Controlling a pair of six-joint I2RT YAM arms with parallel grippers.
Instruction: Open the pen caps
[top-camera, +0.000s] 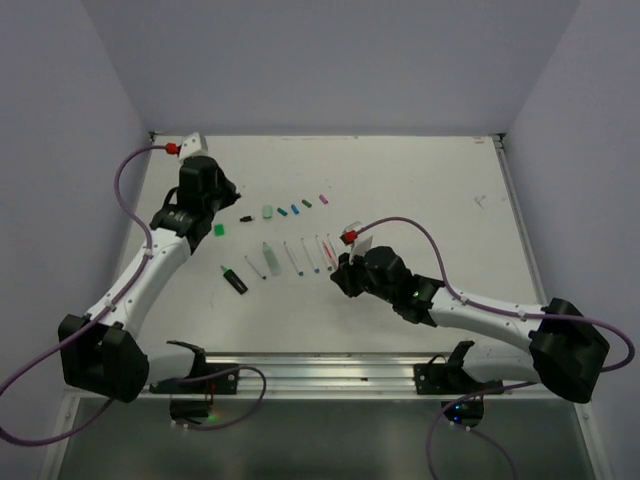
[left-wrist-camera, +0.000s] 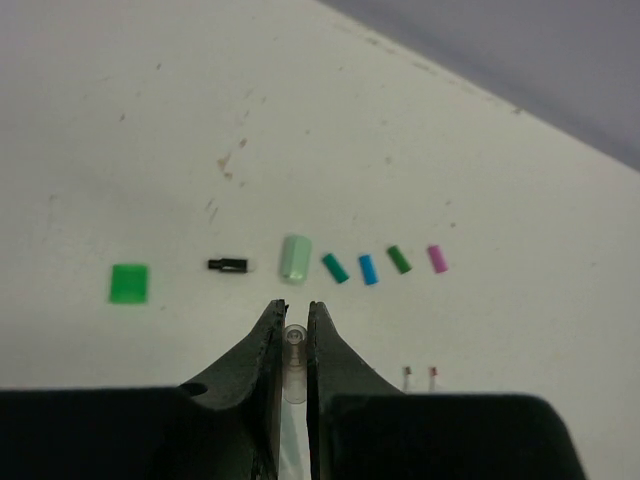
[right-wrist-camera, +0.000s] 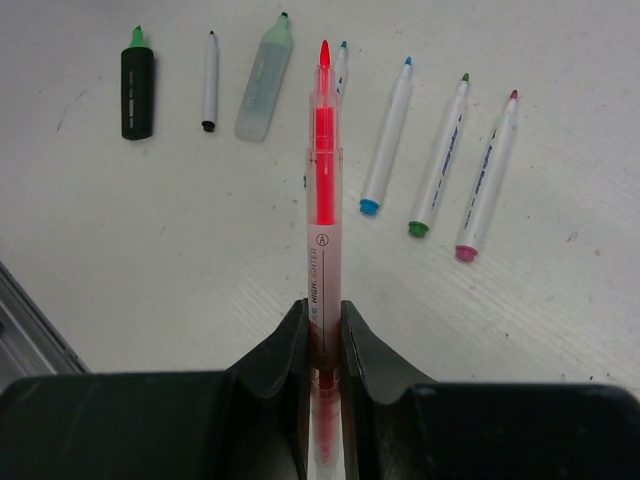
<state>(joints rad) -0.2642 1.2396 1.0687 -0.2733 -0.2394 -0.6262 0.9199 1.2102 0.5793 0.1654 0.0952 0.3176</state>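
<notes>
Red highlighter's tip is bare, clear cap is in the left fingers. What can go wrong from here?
The clear cap is pinched near the tips of the left fingers; on release it may roll into the pale green cap.
The red highlighter in the right fingers has a bare tip; laying it down could mark the table or nudge the teal-tipped pen.

On the surface, the caps lie in a slanted row behind the row of pens. One cap lies apart, left of that row. A marker ends the pens' row on the left.
</notes>
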